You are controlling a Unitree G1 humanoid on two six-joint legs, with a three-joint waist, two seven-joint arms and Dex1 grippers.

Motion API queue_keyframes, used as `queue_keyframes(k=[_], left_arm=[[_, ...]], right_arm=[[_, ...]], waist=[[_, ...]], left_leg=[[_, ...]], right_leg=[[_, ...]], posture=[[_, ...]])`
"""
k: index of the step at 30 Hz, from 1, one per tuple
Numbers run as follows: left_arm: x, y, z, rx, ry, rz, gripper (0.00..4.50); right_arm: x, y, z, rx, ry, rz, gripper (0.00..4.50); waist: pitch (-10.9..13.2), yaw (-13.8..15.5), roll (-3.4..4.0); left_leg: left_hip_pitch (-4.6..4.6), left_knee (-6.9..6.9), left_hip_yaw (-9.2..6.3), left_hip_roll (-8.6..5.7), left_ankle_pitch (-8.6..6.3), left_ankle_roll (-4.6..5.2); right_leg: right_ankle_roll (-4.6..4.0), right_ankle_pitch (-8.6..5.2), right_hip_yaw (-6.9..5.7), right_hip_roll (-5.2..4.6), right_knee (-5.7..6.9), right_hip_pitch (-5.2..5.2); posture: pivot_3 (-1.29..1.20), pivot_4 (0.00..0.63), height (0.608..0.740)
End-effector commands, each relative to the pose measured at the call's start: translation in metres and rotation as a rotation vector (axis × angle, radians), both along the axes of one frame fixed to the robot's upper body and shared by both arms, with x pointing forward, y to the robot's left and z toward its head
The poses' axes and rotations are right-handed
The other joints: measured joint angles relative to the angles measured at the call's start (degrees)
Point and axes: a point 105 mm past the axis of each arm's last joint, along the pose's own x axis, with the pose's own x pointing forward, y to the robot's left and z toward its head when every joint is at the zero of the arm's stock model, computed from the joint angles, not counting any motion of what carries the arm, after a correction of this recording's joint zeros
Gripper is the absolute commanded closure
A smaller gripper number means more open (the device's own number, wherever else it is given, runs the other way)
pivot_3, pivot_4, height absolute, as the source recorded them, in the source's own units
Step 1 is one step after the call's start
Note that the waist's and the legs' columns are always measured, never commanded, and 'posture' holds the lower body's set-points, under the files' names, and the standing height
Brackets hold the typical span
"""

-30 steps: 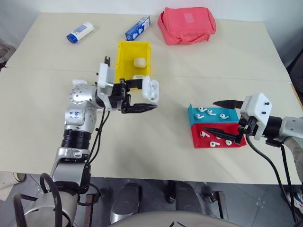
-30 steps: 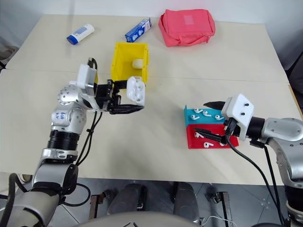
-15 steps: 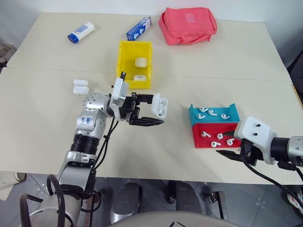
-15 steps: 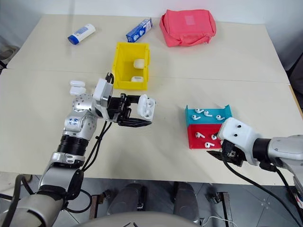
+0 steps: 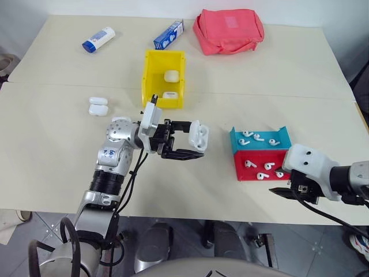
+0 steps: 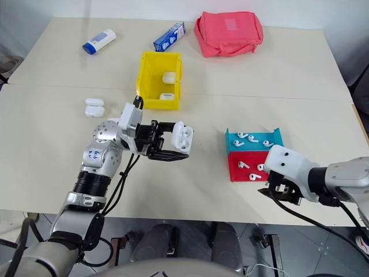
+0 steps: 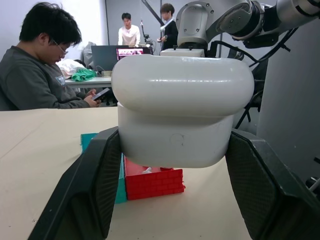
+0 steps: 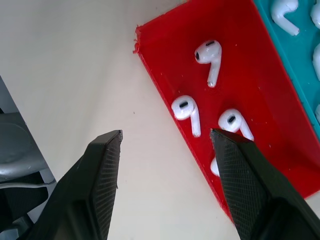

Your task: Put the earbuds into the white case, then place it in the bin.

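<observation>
Two shifts: left gripper (image 5: 193, 140), clamped on small glossy white case (image 5: 199, 134), lowered toward table centre; right gripper (image 8: 167, 150), half-open, empty, withdrawn from red plastic tray (image 8: 200, 80) to near edge; tiny white earbuds (image 8: 186, 107) still unpicked.

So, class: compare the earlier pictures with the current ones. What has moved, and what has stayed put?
The left gripper, shut on the open white case throughout, carried it away from the bin toward the trays. The right gripper drew back from over the red tray toward the table's near edge, tipped downward, fingers open and empty. The earbuds, trays, bin, two spare cases and pink pouch stayed put.
</observation>
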Motion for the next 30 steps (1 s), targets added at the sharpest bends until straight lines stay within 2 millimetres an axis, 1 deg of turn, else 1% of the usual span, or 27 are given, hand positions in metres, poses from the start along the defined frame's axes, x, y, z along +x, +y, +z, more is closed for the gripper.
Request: queue_keyframes(k=[1, 3, 9, 20, 30], left_arm=[[-0.007, -0.004, 0.008, -0.023, -0.039, -0.019, 1.74], [-0.008, -0.005, 0.008, -0.025, -0.037, -0.021, 1.74], [-0.009, -0.005, 0.009, -0.026, -0.038, -0.02, 1.74], [-0.014, -0.006, 0.007, -0.025, -0.026, -0.042, 1.74], [-0.014, -0.004, 0.007, -0.026, -0.03, -0.026, 1.74]], right_arm=[[0.001, 0.003, -0.002, -0.051, -0.001, 0.02, 1.6], [0.003, 0.005, -0.004, -0.049, -0.006, 0.02, 1.94], [0.009, 0.012, -0.006, -0.052, -0.013, 0.03, 1.94], [0.023, 0.011, -0.012, -0.129, -0.023, 0.044, 1.94], [0.028, 0.012, -0.016, -0.153, -0.017, 0.069, 1.94]], waist=[[0.0, 0.01, 0.0], [0.0, -0.01, 0.0], [0.0, -0.05, 0.0], [0.0, -0.16, 0.01], [0.0, -0.17, 0.02]], left_leg=[[-0.01, 0.0, 0.0, 0.0, 0.0, 0.0], [-0.03, 0.0, -0.01, -0.01, 0.0, 0.0], [-0.02, 0.0, 0.0, -0.01, 0.0, 0.0], [-0.05, 0.01, 0.0, -0.02, 0.0, 0.0], [-0.05, 0.01, 0.0, -0.02, 0.0, 0.0]], right_leg=[[0.0, 0.0, 0.0, 0.0, 0.0, 0.0], [0.0, 0.0, 0.01, -0.01, -0.01, -0.01], [0.0, 0.0, 0.0, 0.0, 0.0, -0.01], [0.0, 0.01, -0.01, 0.0, -0.02, -0.03], [0.01, 0.01, -0.02, 0.0, -0.01, -0.03]], posture=[[0.0, 0.15, 0.74], [0.0, 0.15, 0.74], [0.0, 0.15, 0.74], [0.0, 0.15, 0.74], [0.0, 0.15, 0.74]])
